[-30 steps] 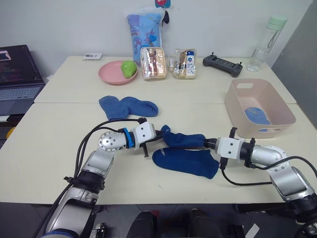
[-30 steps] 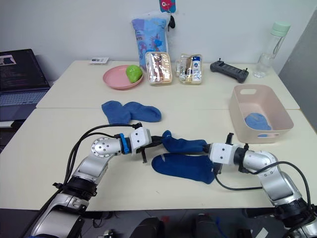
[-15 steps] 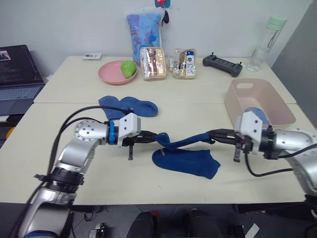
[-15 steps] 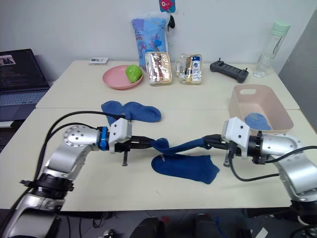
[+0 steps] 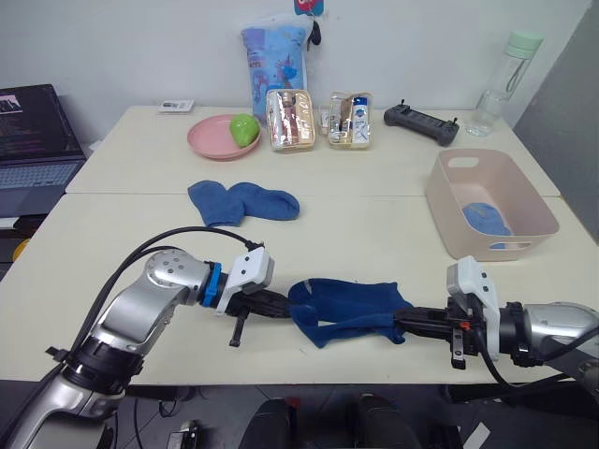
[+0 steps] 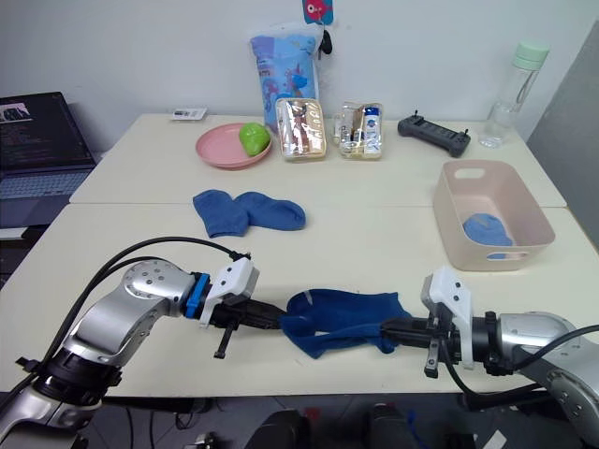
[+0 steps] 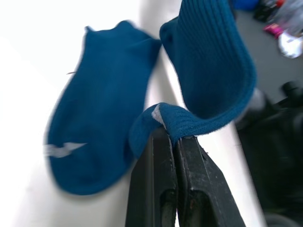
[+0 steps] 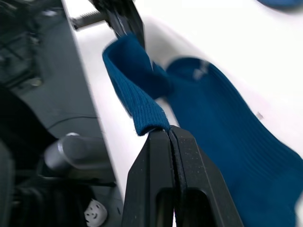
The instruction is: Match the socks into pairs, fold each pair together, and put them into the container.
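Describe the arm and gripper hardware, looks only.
Silver-grey metal arm links, round joint caps with bolt circles. White boxy wrist housings; a blue ring behind the left one. Black cables loop outside both arms. Left gripper and right gripper: two slim black fingers each.

Left gripper (image 5: 284, 309), right gripper (image 5: 401, 325): jaws clamped shut, pointing at each other.

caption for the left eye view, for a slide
Both claws, left and right, hold a dark blue sock over its mate.
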`<state>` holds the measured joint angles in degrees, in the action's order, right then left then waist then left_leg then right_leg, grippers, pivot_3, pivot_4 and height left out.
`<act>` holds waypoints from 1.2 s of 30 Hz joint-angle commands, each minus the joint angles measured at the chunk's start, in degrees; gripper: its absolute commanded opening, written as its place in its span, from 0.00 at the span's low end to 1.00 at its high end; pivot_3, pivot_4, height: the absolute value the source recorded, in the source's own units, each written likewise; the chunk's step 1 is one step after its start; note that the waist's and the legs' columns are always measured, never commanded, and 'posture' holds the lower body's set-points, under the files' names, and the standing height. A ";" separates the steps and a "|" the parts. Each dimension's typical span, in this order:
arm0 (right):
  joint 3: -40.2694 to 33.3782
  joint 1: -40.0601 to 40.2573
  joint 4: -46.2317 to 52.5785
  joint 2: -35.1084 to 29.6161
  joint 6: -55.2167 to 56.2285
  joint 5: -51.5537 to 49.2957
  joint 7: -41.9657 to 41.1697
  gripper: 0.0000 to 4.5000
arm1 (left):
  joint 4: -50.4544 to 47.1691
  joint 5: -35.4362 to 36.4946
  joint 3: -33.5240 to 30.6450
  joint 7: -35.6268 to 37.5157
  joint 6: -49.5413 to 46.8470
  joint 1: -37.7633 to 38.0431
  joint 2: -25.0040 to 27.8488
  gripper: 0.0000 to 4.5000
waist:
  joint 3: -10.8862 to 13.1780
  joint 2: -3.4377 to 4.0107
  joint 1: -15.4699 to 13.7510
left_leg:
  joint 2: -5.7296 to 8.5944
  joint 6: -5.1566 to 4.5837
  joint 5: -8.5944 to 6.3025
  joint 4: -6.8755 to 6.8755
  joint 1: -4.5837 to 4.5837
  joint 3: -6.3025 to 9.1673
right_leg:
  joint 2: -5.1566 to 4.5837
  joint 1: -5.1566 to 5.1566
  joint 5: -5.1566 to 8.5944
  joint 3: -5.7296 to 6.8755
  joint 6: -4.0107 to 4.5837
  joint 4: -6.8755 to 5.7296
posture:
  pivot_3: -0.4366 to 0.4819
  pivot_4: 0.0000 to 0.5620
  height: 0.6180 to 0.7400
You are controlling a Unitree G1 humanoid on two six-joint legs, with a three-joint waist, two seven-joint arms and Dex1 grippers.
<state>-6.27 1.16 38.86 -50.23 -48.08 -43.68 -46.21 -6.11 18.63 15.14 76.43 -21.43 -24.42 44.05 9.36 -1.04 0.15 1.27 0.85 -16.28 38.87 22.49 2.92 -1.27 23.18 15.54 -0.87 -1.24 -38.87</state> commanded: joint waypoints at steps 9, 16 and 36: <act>5.52 -3.61 -13.23 2.04 9.99 12.85 -0.48 0.01 | 11.58 -9.51 5.19 -2.77 4.53 -8.82 -7.14 0.00 | 0.00 0.00 0.15 | -0.01 0.00 0.00 0.00 0.01 -0.01 | 0.02 0.03 0.00 -0.02 0.00 -0.02 | 0.48 0.27 1.00; 6.36 -6.22 -14.93 3.97 10.43 15.26 -0.35 0.01 | 14.10 -11.19 5.16 -2.25 5.07 -10.35 -8.20 0.00 | 0.00 0.00 0.07 | 0.00 0.00 0.00 0.00 0.03 0.01 | 0.01 0.03 0.00 -0.01 0.00 -0.01 | 0.48 0.27 1.00; -3.14 2.36 -6.38 3.74 3.05 7.17 0.75 0.52 | 12.79 -1.13 -4.79 2.94 0.07 -6.29 -5.03 0.54 | -0.01 0.01 0.19 | -0.03 0.00 0.00 0.01 0.01 0.02 | 0.00 0.02 0.00 -0.02 0.00 -0.04 | 0.48 0.27 1.00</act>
<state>-9.45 3.76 30.54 -46.63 -44.91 -36.04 -46.41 9.41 16.45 10.98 78.50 -22.10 -30.74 38.84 9.35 -1.02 0.34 1.25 0.85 -16.28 38.88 22.50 2.94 -1.27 23.20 15.54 -0.89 -1.24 -38.91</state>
